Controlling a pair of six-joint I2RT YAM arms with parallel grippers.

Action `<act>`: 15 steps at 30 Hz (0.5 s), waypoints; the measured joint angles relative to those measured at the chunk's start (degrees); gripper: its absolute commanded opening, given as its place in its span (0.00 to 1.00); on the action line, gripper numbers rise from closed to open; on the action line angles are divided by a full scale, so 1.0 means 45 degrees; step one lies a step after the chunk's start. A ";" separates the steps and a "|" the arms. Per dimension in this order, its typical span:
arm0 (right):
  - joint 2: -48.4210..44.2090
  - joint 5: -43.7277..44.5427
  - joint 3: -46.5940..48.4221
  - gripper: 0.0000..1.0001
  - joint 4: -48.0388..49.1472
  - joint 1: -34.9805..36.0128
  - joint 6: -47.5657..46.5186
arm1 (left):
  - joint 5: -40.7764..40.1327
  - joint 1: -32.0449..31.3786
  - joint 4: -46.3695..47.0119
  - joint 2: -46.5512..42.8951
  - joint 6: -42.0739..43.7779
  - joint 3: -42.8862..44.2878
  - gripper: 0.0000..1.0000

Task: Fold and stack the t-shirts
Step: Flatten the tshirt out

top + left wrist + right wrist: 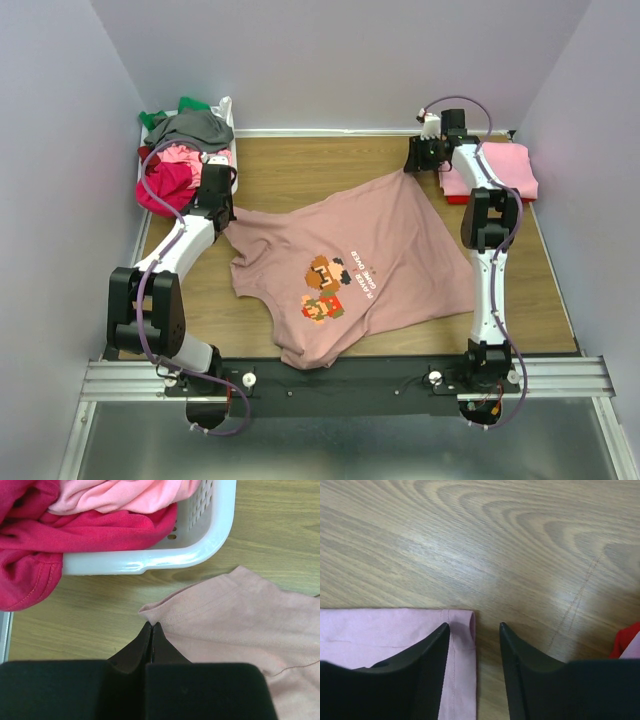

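A dusty-pink t-shirt (400, 240) lies spread, print up, on the wooden bench (300, 170). The left tool (151, 625) is clenched on its left edge, beside a white basket (220, 525) of shirts. The right tool (474, 626), released, straddles its far-right hem corner.

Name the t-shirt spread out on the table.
The dusty-pink tee with the pixel print; the others are bunched in the basket or folded in the right pile.
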 measured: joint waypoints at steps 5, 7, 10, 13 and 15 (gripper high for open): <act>0.0000 -0.0005 0.0000 0.54 0.0078 0.0029 0.0024 | 0.0068 0.0005 0.0005 0.0000 0.0000 0.0000 0.00; 0.0000 -0.0053 0.0000 0.52 0.0087 0.0034 0.0029 | 0.0083 0.0000 0.0010 0.0000 0.0000 0.0000 0.00; 0.0000 -0.0267 -0.0044 0.43 0.0097 0.0087 0.0039 | 0.0087 0.0000 0.0024 0.0000 0.0000 0.0000 0.00; 0.0000 -0.0583 -0.0204 0.31 0.0204 0.0170 0.0068 | 0.0092 0.0005 0.0039 0.0000 0.0000 0.0000 0.00; 0.0000 -0.0801 -0.0330 0.14 0.0316 0.0228 0.0063 | 0.0102 0.0005 0.0049 0.0000 0.0000 0.0000 0.00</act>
